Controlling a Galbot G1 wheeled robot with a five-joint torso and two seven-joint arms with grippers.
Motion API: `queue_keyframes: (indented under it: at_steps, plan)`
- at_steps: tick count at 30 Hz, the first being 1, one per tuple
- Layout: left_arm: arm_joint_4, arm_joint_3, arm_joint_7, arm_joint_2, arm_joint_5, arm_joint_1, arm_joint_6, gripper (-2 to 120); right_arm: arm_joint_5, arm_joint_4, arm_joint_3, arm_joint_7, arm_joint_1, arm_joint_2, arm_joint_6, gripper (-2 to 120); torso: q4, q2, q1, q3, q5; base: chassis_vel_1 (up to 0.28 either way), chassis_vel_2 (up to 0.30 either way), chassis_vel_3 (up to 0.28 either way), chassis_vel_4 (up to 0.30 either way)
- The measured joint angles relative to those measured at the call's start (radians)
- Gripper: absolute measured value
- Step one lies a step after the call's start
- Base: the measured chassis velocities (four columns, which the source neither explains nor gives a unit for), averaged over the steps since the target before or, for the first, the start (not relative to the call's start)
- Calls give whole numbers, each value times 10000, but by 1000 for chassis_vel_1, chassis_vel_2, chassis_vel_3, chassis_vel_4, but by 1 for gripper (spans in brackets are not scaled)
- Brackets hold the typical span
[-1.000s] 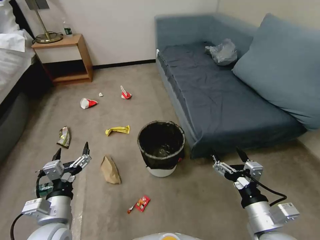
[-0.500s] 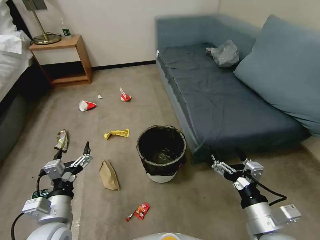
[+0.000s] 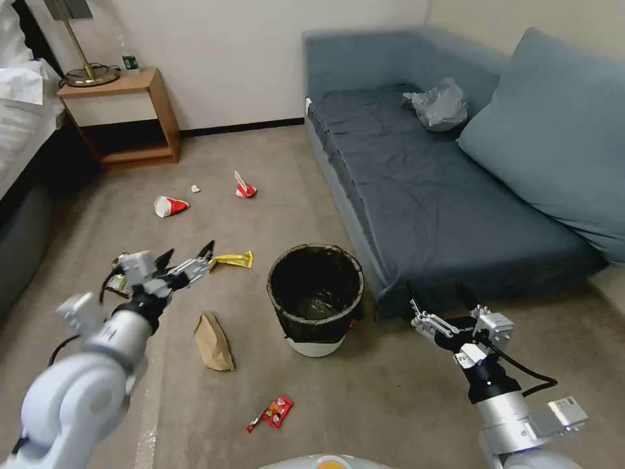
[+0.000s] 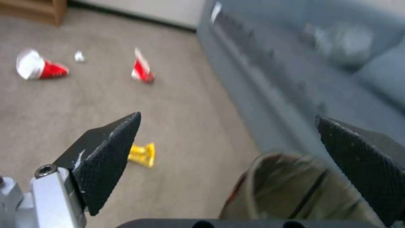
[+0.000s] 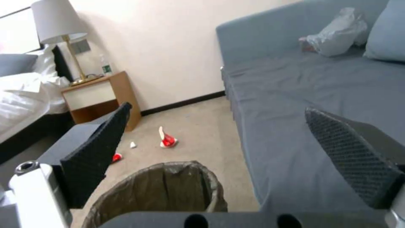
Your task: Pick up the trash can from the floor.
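We saw the trash can (image 3: 315, 299) upright on the floor (image 3: 390, 391) beside the sofa (image 3: 430, 189); probably light, best held by its rim. Left pincer (image 3: 185, 256) and right pincer (image 3: 437, 294) were spread, empty

A hotel-style bedroom. A blue-grey sofa bed (image 3: 430, 195) stands along the wall; left of it are a wooden nightstand (image 3: 124, 117) bearing a brass lamp (image 3: 81, 55), then a white-sheeted bed (image 3: 23, 124). Beige carpet (image 3: 273, 163) lies before the sofa.
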Motion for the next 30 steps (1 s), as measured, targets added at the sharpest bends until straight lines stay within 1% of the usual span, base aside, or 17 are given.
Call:
queue_keyframes:
  at_steps: [2, 4, 5, 6, 7, 8, 9, 10, 11, 13, 15, 16, 17, 19, 23, 25, 30]
  plan:
    - [28, 30, -13, 25, -5, -29, 14, 100, -2, -5, 0, 0, 2, 4, 0, 100, 0, 0, 0, 0, 0, 0, 0, 0, 0]
    - [551, 644, -253, 400, -129, -560, 215, 100, -38, -97, 3, -18, 44, 83, 11, 100, 3, 0, 1, 0, 1, 0, 0, 0, 0]
    - [551, 644, -253, 400, -129, -560, 215, 100, -38, -97, 3, -18, 44, 83, 11, 100, 3, 0, 1, 0, 1, 0, 0, 0, 0]
    - [736, 936, -327, 506, -235, -808, 273, 100, -53, -129, 6, -26, 68, 120, 17, 100, 2, 0, 0, 1, 1, 0, 0, 0, 0]
    - [1009, 1517, -440, 641, -531, -1318, 599, 100, -76, -196, 15, -37, 109, 183, 23, 100, 1, 0, 0, 0, 2, 0, 0, 0, 0]
    - [1009, 1517, -440, 641, -531, -1318, 599, 100, -76, -196, 15, -37, 109, 183, 23, 100, 1, 0, 0, 0, 2, 0, 0, 0, 0]
    - [1145, 1913, -467, 685, -730, -1638, 835, 100, -90, -251, 23, -39, 143, 219, 24, 100, 0, 0, 0, 1, 2, 0, 0, 0, 0]
    - [1406, 2582, -537, 723, -836, -2174, 1103, 100, -106, -348, 41, -40, 209, 269, 27, 100, -1, 0, 0, 1, 2, 0, 0, 0, 0]
    - [1406, 2582, -537, 723, -836, -2174, 1103, 100, -106, -348, 41, -40, 209, 269, 27, 100, -1, 0, 0, 1, 2, 0, 0, 0, 0]
    - [1756, 3184, -548, 732, -833, -2723, 1311, 100, -109, -450, 64, -41, 292, 290, 26, 100, -1, 0, 0, 1, 2, 0, 0, 0, 0]
    - [1863, 3348, -570, 730, -822, -2874, 1340, 100, -106, -478, 72, -40, 318, 294, 26, 100, 1, 0, 0, 1, 4, 0, 0, 0, 0]
    - [2163, 3728, -606, 679, -775, -3268, 1398, 100, -87, -545, 101, -40, 378, 298, 26, 100, 1, 0, 0, 1, 3, 0, 0, 0, 0]
    - [2163, 3728, -606, 679, -775, -3268, 1398, 100, -87, -545, 101, -40, 378, 298, 26, 100, 1, 0, 0, 1, 3, 0, 0, 0, 0]
    - [2626, 4217, -700, 534, -642, -3770, 1468, 100, -52, -635, 142, -40, 440, 299, 27, 100, 0, 0, 1, 1, 4, 0, 0, 0, 0]
    - [3042, 4575, -791, 327, -508, -4087, 1497, 100, -37, -695, 154, -41, 476, 302, 28, 100, 0, 0, 0, 1, 4, 0, 0, 0, 0]
    - [3517, 4896, -970, -42, -403, -4334, 1545, 100, -15, -724, 162, -41, 508, 312, 31, 100, -1, 0, 1, 1, 3, 0, 0, 0, 0]
    - [4039, 5208, -1069, -508, -43, -4423, 1577, 99, 31, -752, 178, -37, 561, 304, 31, 100, 1, 0, 0, 1, 3, 0, 0, 0, 0]
